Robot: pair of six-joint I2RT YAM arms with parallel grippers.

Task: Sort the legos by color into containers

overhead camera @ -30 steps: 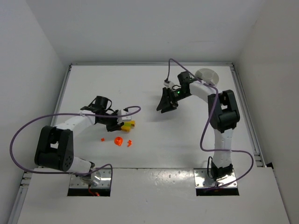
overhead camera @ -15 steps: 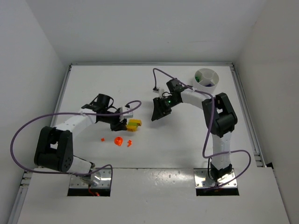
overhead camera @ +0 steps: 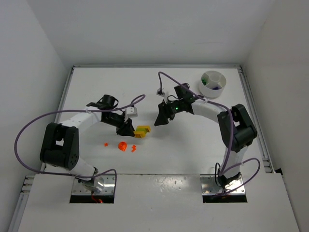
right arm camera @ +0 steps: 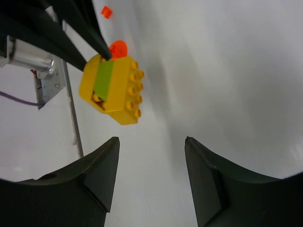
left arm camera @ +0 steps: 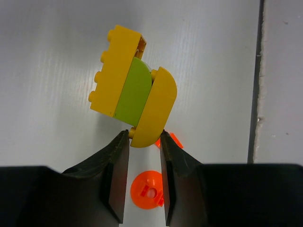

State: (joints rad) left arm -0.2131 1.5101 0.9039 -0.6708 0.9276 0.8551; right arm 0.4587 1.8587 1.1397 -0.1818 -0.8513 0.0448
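Observation:
A joined stack of legos (overhead camera: 141,131), a green piece between two yellow ones, is at the table's middle. My left gripper (overhead camera: 128,128) is shut on its rounded yellow end (left arm camera: 154,109); the green piece (left arm camera: 135,92) and the studded yellow brick (left arm camera: 116,71) stick out beyond the fingertips. My right gripper (overhead camera: 161,118) is open and empty, just right of the stack, which shows ahead of its jaws (right arm camera: 113,90). The round white divided dish (overhead camera: 213,83) stands at the far right with small pieces in it.
Three orange-red bits lie near the front left: a round disc (overhead camera: 122,146), a small piece (overhead camera: 134,147) and a tiny one (overhead camera: 106,144). The disc also shows under my left fingers (left arm camera: 150,191). The table's raised edge (overhead camera: 248,92) runs beside the dish.
My left gripper has carried the stack a little to the right. My right gripper has swung left and forward, away from the dish and closer to the stack.

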